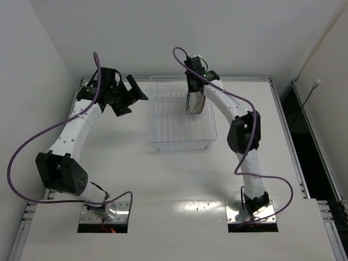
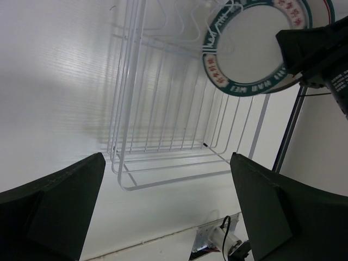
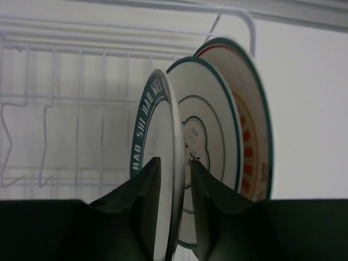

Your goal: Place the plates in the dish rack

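The dish rack (image 1: pixel 179 136) is a clear wire basket at the table's centre back. Three plates stand on edge at its right end. In the right wrist view the teal patterned-rim plate (image 3: pixel 145 122) is nearest, then the pale plate with a thin dark ring (image 3: pixel 206 128), then the white plate with orange decoration (image 3: pixel 251 136). My right gripper (image 3: pixel 174 168) straddles the teal plate's top edge, its jaws narrowly apart, with a sliver of gap beside the right finger (image 3: pixel 209 206). My left gripper (image 1: pixel 130 95) is open and empty, left of the rack (image 2: pixel 163 141); the teal plate (image 2: pixel 244 49) shows there.
The rack's left rows of tines (image 3: pixel 54 109) hold nothing. White walls close in behind and at the left. The table's metal side rail (image 1: pixel 285 125) runs along the right edge, and the arm bases (image 1: pixel 103 209) sit at the near edge.
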